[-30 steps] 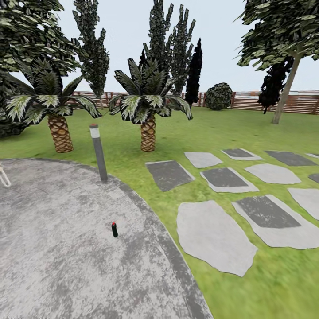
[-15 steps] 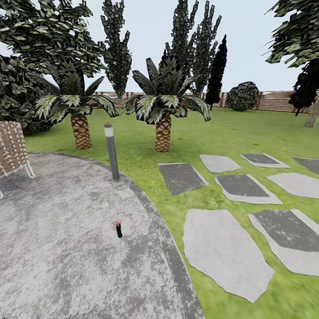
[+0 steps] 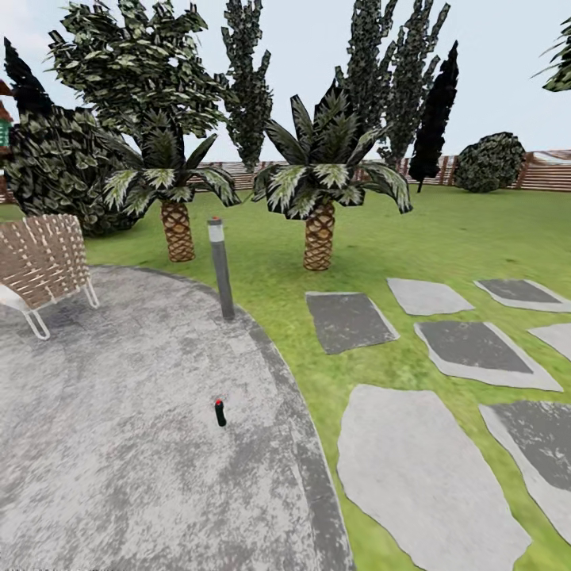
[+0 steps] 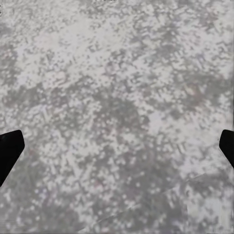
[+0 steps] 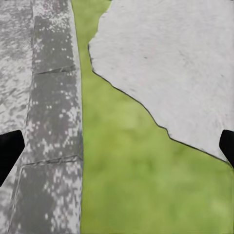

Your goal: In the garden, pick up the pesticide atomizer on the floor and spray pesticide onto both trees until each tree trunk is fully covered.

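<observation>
Head view has the small dark red-capped atomizer bottle [image 3: 220,412] standing upright left of centre on grey paving, unreached; both wrist views show jaws released, holding nothing

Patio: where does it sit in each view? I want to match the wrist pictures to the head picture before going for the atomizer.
Head view: the patio spans the lower left, with the atomizer on it.
Left wrist view: mottled grey patio lies under the camera.
Right wrist view: a strip of patio, across the curb from the grass.
Shared landmark: the dark curb between patio and grass.
</observation>
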